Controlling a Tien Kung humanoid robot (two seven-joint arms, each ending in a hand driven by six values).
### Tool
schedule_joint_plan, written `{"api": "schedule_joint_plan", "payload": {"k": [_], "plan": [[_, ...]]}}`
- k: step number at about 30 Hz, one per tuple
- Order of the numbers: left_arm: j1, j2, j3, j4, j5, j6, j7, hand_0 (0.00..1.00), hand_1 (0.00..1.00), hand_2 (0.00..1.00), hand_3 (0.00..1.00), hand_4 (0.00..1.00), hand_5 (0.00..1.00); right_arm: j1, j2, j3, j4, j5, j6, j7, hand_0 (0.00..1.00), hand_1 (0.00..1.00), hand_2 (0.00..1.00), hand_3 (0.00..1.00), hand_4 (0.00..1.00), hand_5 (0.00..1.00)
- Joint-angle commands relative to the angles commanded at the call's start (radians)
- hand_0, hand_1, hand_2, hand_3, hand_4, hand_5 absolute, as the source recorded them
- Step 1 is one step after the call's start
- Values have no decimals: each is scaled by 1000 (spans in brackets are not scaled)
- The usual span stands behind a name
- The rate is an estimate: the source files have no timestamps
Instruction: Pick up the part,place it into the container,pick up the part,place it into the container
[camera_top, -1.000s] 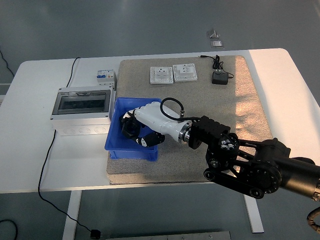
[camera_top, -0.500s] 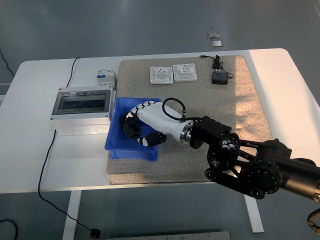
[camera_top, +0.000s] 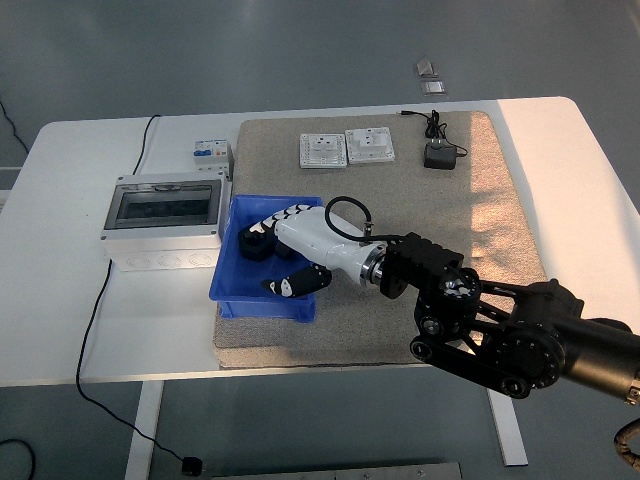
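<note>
Head view: white table (camera_top: 70, 300) carries beige mat (camera_top: 450, 230) over grey floor (camera_top: 250, 50).

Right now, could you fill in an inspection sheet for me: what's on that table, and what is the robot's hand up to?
Surface: white table with a tan mat over its middle.
Job's things: blue bin at the mat's left edge; a dark part sits inside it, under the hand.
Clutter: grey box with clear lid, breaker unit, two white socket plates, black adapter.
Hands: right hand reaches into the bin, fingers spread over the part, gripping nothing; left hand not in view.
Cables: black cable runs off the table's left front.
Surroundings: grey floor; no person seen.
</note>
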Motion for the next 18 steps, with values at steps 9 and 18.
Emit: {"api": "schedule_joint_plan", "payload": {"k": [9,18], "plan": [[0,0,12,0,-5,-4,5,713,704,682,728,791,698,-168,-101,225,50,232,-179,152,843,845,862,916,714,419],[13,-8,27,0,-12,-13,10,713,705,698,735,789,698,-397,-177,479,68,560,-185,354,790,811,837,858,720,415]]}}
